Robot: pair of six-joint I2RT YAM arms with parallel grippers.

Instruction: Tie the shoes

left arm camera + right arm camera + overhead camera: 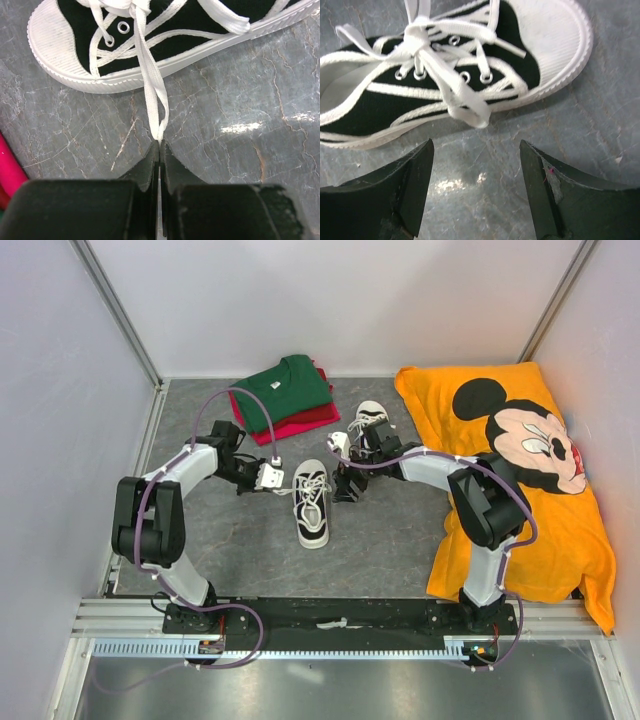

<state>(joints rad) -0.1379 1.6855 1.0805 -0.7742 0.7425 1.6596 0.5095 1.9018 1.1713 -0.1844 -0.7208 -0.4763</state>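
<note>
Left wrist, left fingers (148, 167) pinching flat white lace (153, 85) of black canvas shoe (192, 20); right wrist, right fingers (415, 175) spread over marbled table (600, 115)

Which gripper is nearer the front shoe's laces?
Left. The left gripper is shut on a lace loop pulled out from the shoe; the right gripper hangs open just short of the other loop.

The shoe (375, 106) is shown in matt black canvas and ribbed white rubber, its lace (152, 85) woven cloth; the table (240, 100) is polished glossy.
</note>
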